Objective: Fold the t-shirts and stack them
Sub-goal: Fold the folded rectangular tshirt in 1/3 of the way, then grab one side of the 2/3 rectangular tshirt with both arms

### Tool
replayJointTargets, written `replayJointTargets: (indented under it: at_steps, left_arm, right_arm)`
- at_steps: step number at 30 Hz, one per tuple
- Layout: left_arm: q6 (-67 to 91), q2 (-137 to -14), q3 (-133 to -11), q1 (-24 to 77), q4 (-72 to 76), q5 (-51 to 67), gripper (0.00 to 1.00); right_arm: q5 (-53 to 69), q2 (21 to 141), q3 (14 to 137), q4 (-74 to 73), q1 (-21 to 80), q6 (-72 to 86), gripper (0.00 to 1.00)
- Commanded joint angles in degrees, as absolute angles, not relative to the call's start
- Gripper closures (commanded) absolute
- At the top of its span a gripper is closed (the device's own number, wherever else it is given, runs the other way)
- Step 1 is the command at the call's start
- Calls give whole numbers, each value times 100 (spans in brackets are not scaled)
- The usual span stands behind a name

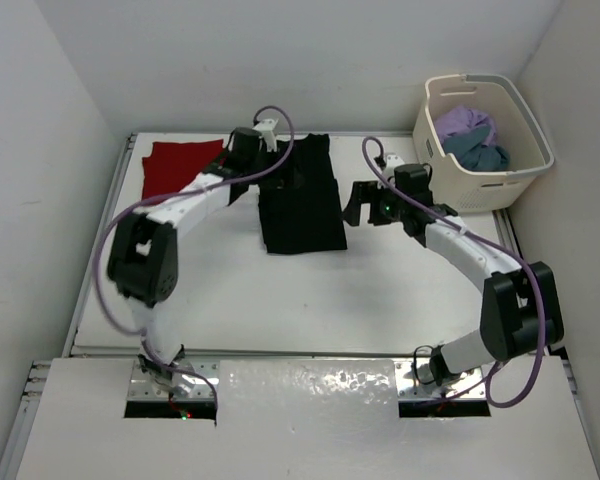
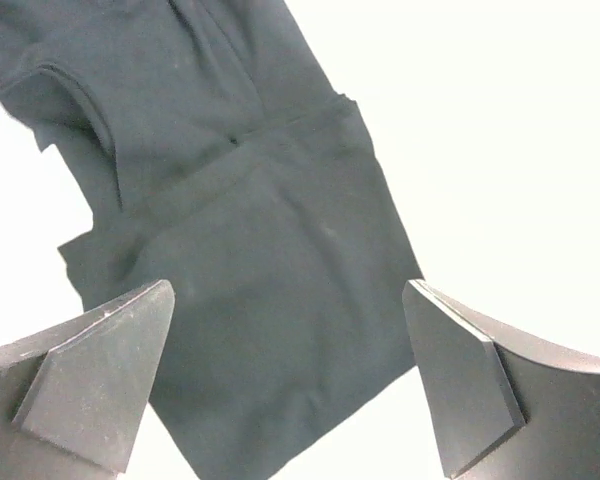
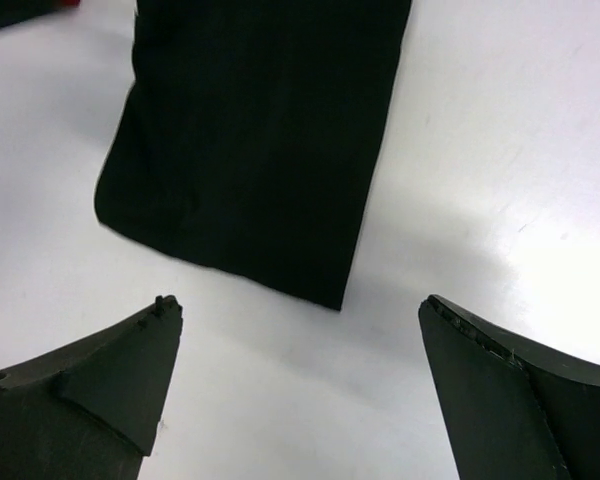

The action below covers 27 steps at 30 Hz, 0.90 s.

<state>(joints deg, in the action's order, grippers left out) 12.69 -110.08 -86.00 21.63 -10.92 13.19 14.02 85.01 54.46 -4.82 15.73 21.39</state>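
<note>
- The left claw [image 2: 288, 300] has its fingers wide apart and holds nothing. It hangs over the far left part of the black shirt [image 1: 300, 205].
- The right claw [image 3: 300, 305] is spread and empty too, over bare table [image 1: 280, 300] just beside the shirt's right edge.
- The black shirt lies mid-table, toward the far edge, as a narrow strip. Its long axis runs from far edge to near edge.
- I judge that the next fold goes across this axis, and that the left claw is nearer the far end.
- The red shirt [image 1: 180, 165] lies at the far left corner.
- The lavender shirt [image 1: 467, 122] and teal shirt [image 1: 485, 155] lie in the basket [image 1: 480, 188], at the far right corner.
</note>
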Motion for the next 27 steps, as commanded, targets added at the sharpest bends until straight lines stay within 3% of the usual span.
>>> replayJointTargets:
  at_steps: [1, 6, 14, 22, 26, 27]
  left_arm:
    - [1949, -9820, -7290, 2478, -835, 581, 0]
    - [3056, -8527, -5111, 2513, -483, 405, 0]
    - [3314, -8586, -4061, 2566, 95, 615, 4]
    - [3076, -9474, -4447, 2566, 492, 853, 34]
    - [2997, -9624, -4465, 2558, 685, 756, 39]
    - [2980, -9702, -4500, 2558, 694, 738, 44]
  right_arm:
    - [1415, 8323, 5046, -300, 1722, 2467, 1]
    - [1354, 8560, 4693, -35, 1880, 2681, 1]
    - [1266, 9561, 4553, 982, 2021, 3304, 3]
    - [985, 10186, 4632, 1107, 2039, 3524, 16]
    - [1011, 10336, 4605, 1221, 2039, 3638, 21]
    - [1028, 10388, 4605, 1265, 2039, 3656, 23]
